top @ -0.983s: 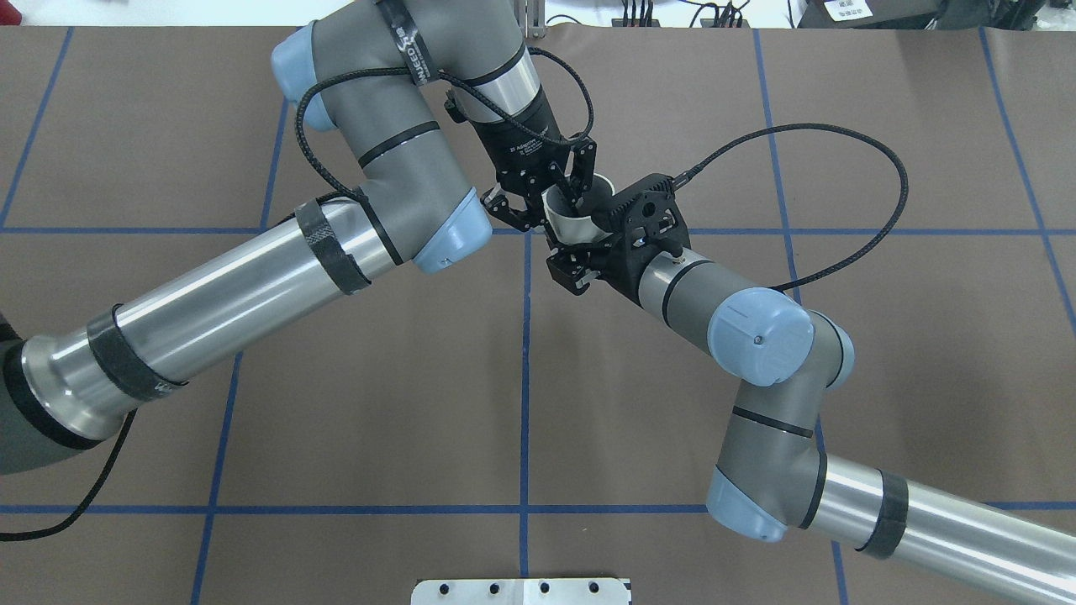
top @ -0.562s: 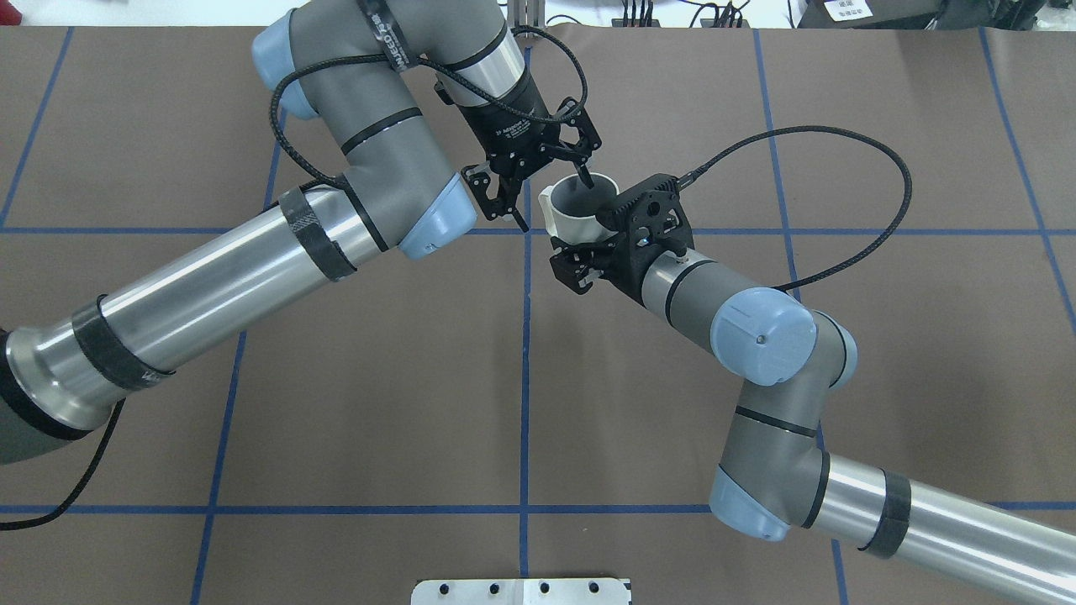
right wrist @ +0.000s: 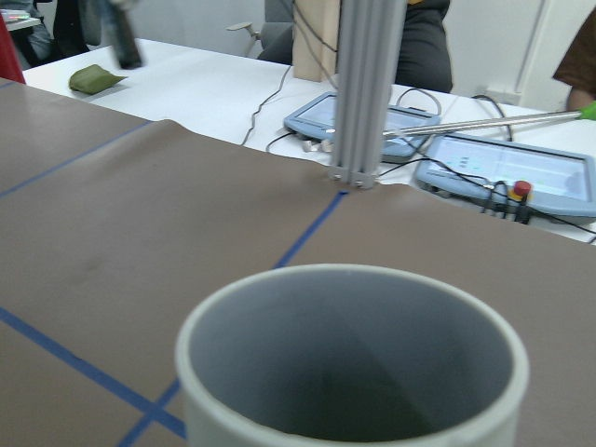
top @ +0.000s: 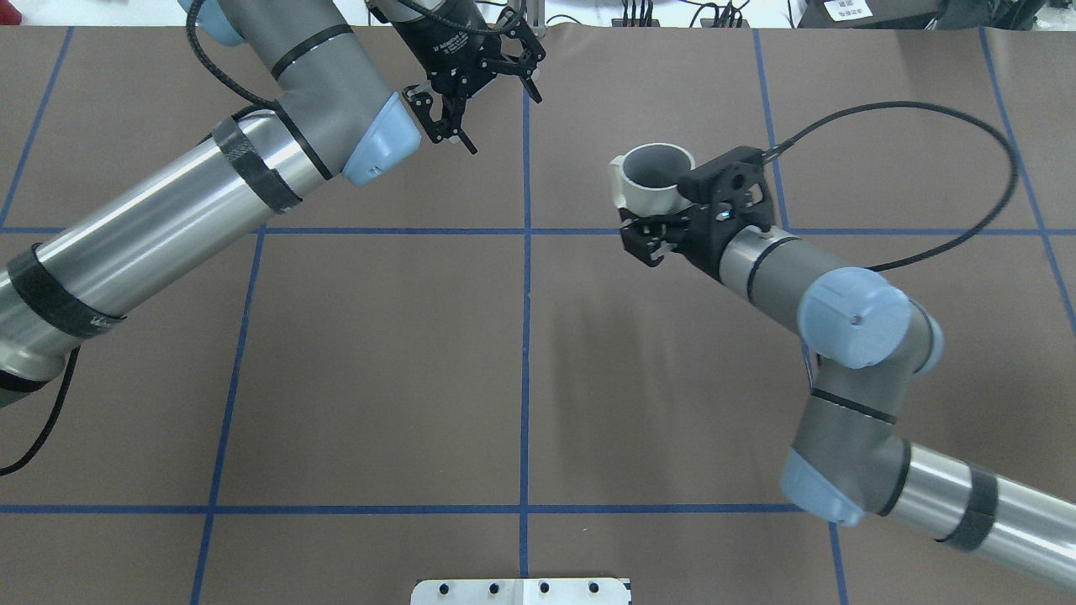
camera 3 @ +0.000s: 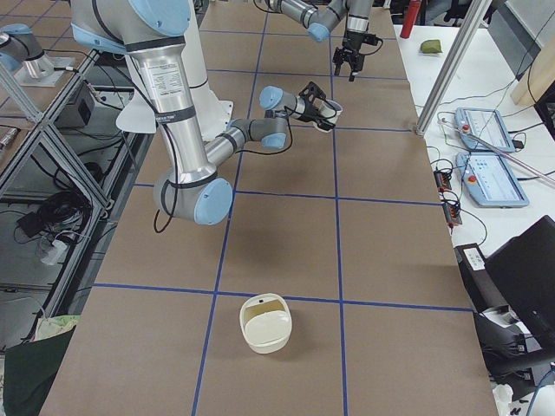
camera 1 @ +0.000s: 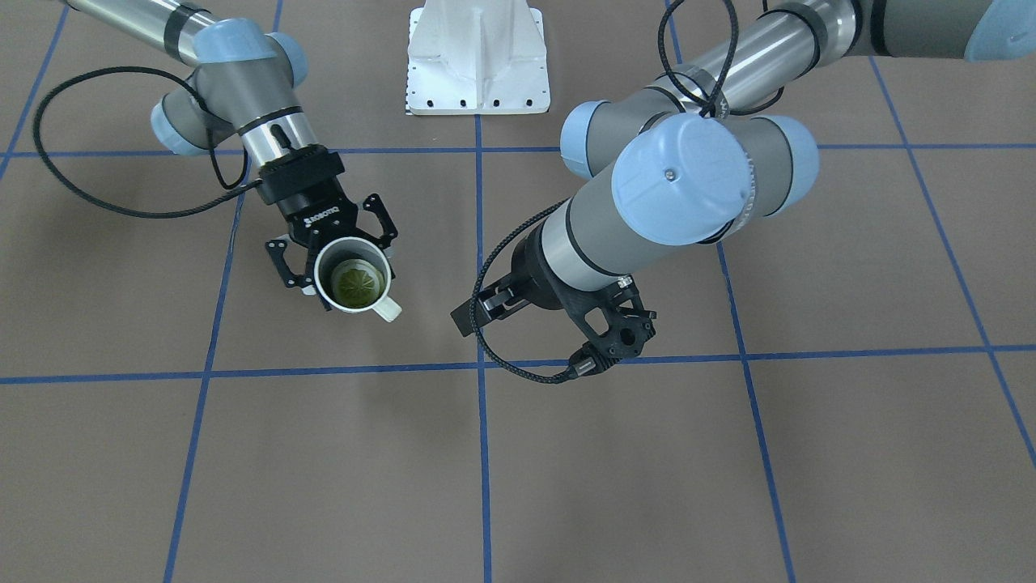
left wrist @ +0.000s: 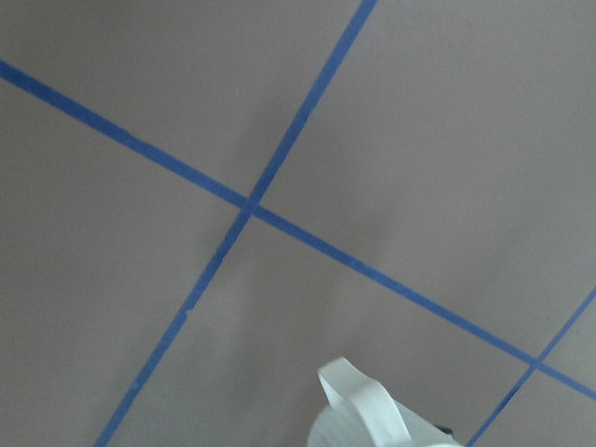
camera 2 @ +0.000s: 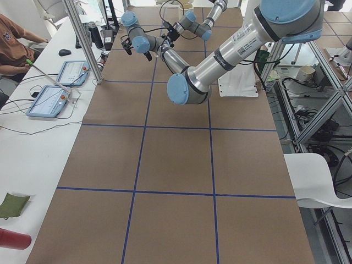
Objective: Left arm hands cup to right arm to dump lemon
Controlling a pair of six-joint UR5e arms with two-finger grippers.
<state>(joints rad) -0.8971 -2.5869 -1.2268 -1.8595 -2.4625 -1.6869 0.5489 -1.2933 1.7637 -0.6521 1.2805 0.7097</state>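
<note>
- The table (top: 378,361), brown with a grid of blue tape lines (top: 524,378), runs past the edges of every view.
- The left arm (top: 168,218) is cut off by the overhead view's top and left edges. In the front-facing view its wrist and pale blue cap cover most of its own gripper.
- The right arm (top: 849,319) leaves the overhead view at the lower right corner. Its black camera mount (top: 727,197) hides one side of the cup there.
- A white base plate (camera 1: 477,57) is cropped by the front-facing view's top edge.
- An aluminium post (right wrist: 365,93) stands at the table's far edge beyond the cup, with two pale blue pendants (right wrist: 507,172) on the white bench (right wrist: 214,88) behind it.
- An off-white container (camera 3: 265,322) sits at the table's right end, well apart from both arms. It is too small to tell what it holds.
- The left gripper (top: 504,124) has its fingers spread with nothing between them, near the far edge and well apart from the cup. The left wrist view shows only tape lines and the cup's handle (left wrist: 361,402), cropped at the bottom.
- The right gripper (camera 1: 340,261) pinches the cup's wall from two sides. From overhead only the near finger shows.
- The cup (top: 649,200) is held above the table with its mouth up. The right wrist view crops its lower part.
- The lemon (camera 1: 356,282) lies at the cup's bottom in the front-facing view. The overhead view shows only the grey inside.
</note>
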